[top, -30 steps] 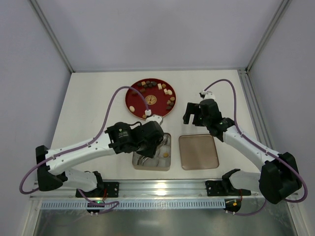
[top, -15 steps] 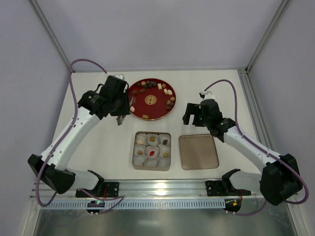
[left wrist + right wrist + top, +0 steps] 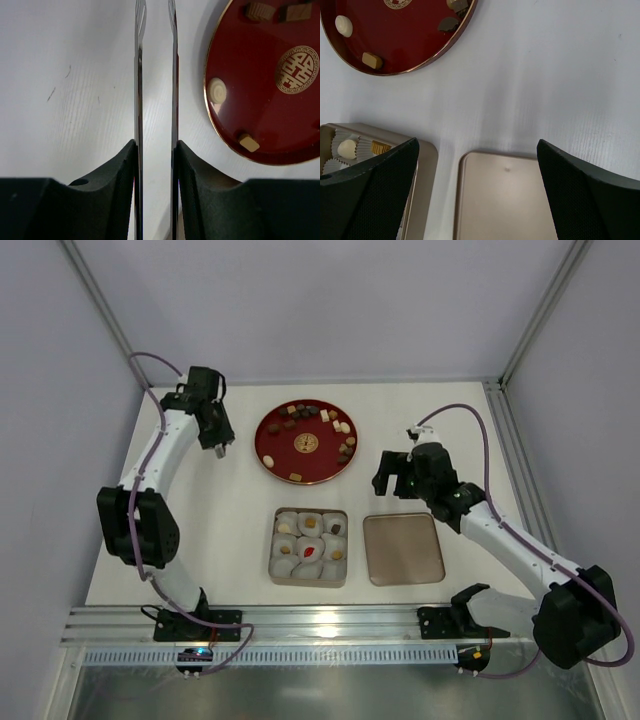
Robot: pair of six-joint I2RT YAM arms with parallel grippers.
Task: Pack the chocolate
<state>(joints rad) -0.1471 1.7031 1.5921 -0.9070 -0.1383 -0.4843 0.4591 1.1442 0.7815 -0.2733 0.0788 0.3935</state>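
Your chocolate (image 3: 324, 415) lies mostly scattered around the red plate (image 3: 280, 452). A few pieces, one of them red, already sit in the paper cups (image 3: 288, 565) of the tin box (image 3: 308, 581) on the near side. The left gripper (image 3: 156, 15) is over bare tabletop (image 3: 200, 510) just beside the plate's rim, clear of the candy. Its jaws stand a narrow slit apart and grip nothing. The right gripper (image 3: 477, 190) hangs on the plate's other side, between the plate and the flat lid (image 3: 403, 550), apart from every piece. Its jaws are spread wide and hold nothing.
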